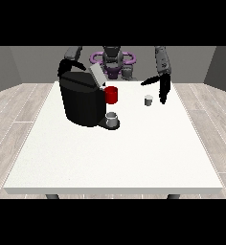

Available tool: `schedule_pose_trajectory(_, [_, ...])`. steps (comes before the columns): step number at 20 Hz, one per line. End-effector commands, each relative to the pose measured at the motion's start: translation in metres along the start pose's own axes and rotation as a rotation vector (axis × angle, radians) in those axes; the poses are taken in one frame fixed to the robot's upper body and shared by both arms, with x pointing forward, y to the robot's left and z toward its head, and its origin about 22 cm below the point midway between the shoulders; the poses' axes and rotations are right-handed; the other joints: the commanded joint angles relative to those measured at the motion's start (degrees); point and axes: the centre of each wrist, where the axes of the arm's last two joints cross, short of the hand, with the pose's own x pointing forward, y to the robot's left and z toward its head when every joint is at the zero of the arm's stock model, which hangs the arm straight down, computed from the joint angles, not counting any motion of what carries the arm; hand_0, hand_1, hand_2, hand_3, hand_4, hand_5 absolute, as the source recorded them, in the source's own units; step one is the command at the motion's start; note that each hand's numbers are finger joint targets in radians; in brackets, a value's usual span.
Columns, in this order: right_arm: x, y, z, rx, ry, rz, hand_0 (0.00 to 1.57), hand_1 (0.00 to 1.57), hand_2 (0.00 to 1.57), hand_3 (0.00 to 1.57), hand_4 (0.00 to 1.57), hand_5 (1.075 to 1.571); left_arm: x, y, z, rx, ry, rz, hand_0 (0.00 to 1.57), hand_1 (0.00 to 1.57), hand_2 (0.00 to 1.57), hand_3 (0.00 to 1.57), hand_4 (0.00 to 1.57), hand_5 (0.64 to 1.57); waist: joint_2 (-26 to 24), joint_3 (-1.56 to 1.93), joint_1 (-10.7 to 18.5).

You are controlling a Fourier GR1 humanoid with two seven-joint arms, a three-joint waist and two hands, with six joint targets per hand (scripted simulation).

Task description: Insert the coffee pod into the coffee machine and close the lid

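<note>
coffee pod (148,100) on table (115,158), free | hand at view's right (163,91) at its 3 o'clock, fingers open, empty | risk: knocking pod over | coffee machine (81,99) lid (97,75) up at 9 o'clock

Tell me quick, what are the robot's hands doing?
Hand at the view's right: open, fingers pointing down, holding nothing.
Hand at the view's left: cannot be told.

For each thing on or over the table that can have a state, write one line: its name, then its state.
Coffee machine: lid raised, open.
Coffee pod: upright on the table, not held.
Red pod holder: fixed to the machine, empty.
Grey cup: upright on the machine's base.
Hand at the view's right: open, beside the pod.
</note>
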Motion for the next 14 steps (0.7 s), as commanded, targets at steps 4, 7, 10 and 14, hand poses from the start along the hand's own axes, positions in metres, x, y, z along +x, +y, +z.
schedule_pose_trajectory(4, [-0.017,-0.018,-0.014,-0.044,0.06,0.017,0.0,0.0,0.0,0.0,0.37,1.571,0.012,-0.008,-0.015,-0.044,0.013,-0.109,0.22,0.22,0.53,0.22,0.0,1.571,-0.47,0.01,2.09])
schedule_pose_trajectory(7, [-0.012,-0.001,-0.018,-0.026,0.059,0.044,0.0,0.0,0.0,0.0,0.43,1.571,0.008,-0.024,-0.021,0.006,0.038,-0.115,0.7,0.7,0.78,0.43,0.0,1.571,1.72,0.0,0.95])
schedule_pose_trajectory(10, [-0.015,-0.004,-0.016,-0.034,0.116,0.061,0.0,0.0,0.0,0.0,0.42,1.571,-0.004,-0.037,-0.016,-0.063,0.105,-0.203,0.62,0.62,0.74,0.48,0.0,1.571,-1.55,0.0,1.18])
schedule_pose_trajectory(14, [-0.003,0.007,-0.017,0.006,0.053,0.052,0.0,0.0,0.0,0.0,0.36,1.571,-0.019,0.003,-0.015,-0.018,0.079,-0.273,0.6,0.6,0.72,0.47,0.0,1.571,2.07,-0.02,-1.46])
